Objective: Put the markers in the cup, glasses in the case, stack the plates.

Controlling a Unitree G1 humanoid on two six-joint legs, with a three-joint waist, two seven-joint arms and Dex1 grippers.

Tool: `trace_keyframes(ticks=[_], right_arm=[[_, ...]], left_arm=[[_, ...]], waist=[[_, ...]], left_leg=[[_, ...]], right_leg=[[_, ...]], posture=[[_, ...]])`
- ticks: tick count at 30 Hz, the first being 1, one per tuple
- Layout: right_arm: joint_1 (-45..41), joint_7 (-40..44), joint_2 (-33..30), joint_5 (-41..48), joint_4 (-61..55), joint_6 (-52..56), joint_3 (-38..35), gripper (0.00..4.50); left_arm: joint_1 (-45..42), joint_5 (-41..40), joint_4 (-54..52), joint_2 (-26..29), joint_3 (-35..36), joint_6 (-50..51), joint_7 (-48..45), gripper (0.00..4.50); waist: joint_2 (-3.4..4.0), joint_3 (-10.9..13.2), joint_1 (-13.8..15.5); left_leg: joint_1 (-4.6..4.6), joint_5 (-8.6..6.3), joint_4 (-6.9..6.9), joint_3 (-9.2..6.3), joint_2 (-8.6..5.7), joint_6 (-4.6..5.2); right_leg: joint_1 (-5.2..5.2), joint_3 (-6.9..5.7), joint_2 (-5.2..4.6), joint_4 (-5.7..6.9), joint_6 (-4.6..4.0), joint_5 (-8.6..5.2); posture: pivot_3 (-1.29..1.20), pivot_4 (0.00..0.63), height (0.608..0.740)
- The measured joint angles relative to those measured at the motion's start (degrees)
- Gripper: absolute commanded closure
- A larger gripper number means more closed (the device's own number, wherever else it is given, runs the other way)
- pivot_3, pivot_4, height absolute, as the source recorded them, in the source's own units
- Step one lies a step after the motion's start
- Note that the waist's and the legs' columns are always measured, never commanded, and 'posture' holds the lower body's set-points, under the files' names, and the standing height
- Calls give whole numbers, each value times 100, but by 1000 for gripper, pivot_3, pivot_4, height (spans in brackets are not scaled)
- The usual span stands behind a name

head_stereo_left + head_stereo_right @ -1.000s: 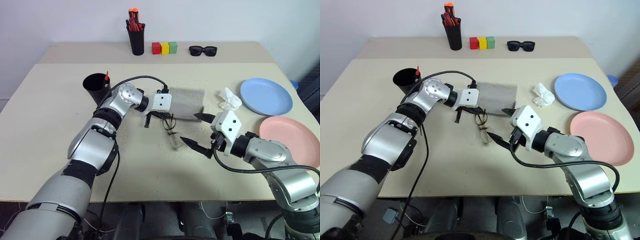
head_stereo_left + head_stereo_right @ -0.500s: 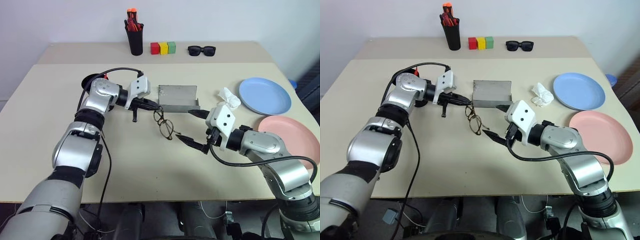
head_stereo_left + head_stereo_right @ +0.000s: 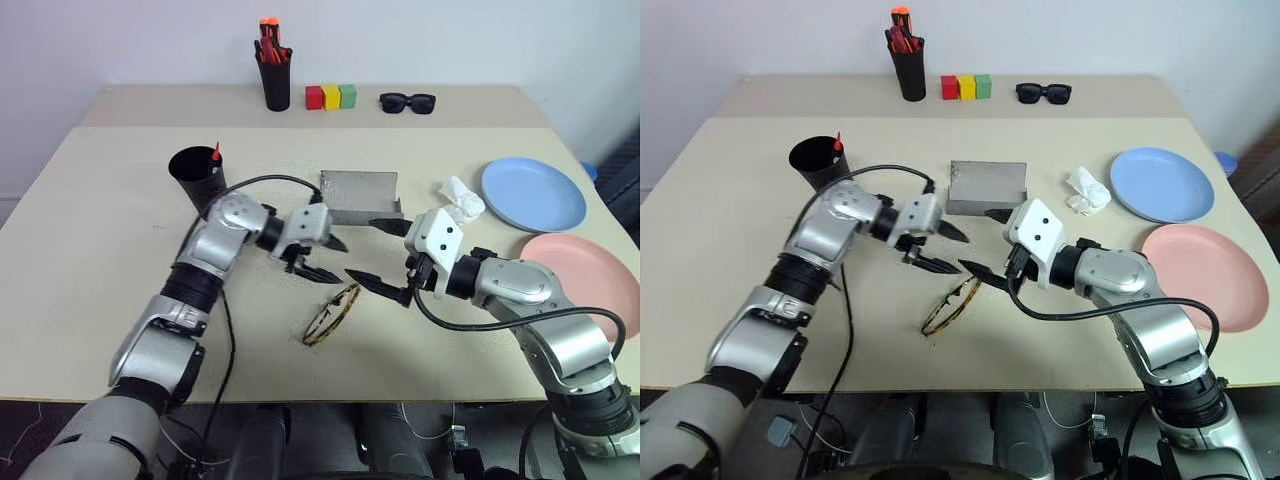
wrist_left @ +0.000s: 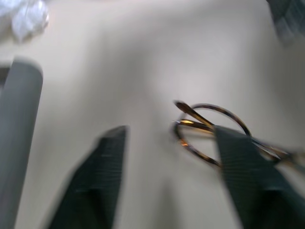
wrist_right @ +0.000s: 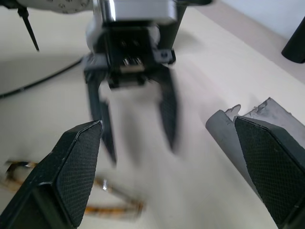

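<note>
Left eye view: the glasses step is in hand, with the glasses lying loose on the table below both wide-open, empty claws, left claw and right claw, and the case just behind. Left wrist view: the glasses sit by one finger, unheld, so the next move, I'd say, calls for the left claw to grip the case.

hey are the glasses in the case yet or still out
Out. The glasses lie on the bare table, apart from the case, below the two open pincers.
</note>
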Motion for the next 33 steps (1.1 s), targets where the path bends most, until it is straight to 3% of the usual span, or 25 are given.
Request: trace_keyframes(ticks=[4,11,21,24,29,33], right_arm=[[10,-55,-1,-6,-2,1,-7,0],[117,-182,0,-7,-33,7,-18,0],[214,-329,-6,-4,-180,28,-21,0],[295,-355,-17,-4,-257,67,-21,0],[370,-384,-38,-5,-289,137,-29,0],[370,-388,-41,-4,-358,140,-35,0]], left_arm=[[-514,79,764,-204,12,-173,637,1169],[-2103,343,3192,-179,375,-573,1964,1169],[-2170,982,4411,-454,222,-889,2122,1169],[-2144,990,4469,-528,274,-900,2061,1990],[-2098,918,4450,-536,406,-936,1749,4477],[-2014,924,4450,-513,444,-1015,1674,4477]], waist=[[0,0,-25],[0,0,-15],[1,0,-5],[0,0,-6],[1,0,-16],[0,-1,-10]], left_leg=[[2,0,3,0,0,1],[-8,-11,21,1,-1,20],[-20,-13,26,0,-2,22],[-20,-13,26,0,-2,22],[-18,-13,26,0,-2,22],[-18,-13,28,0,-2,22]], right_leg=[[-1,0,2,4,0,1],[0,-1,1,1,7,-1],[-7,-2,1,1,9,-1],[-6,-2,1,1,9,-1],[-6,-2,1,3,9,0],[-5,-2,1,3,9,0]], posture=[[0,150,740],[0,150,740],[0,150,740],[0,150,740],[0,150,740],[0,150,740]])
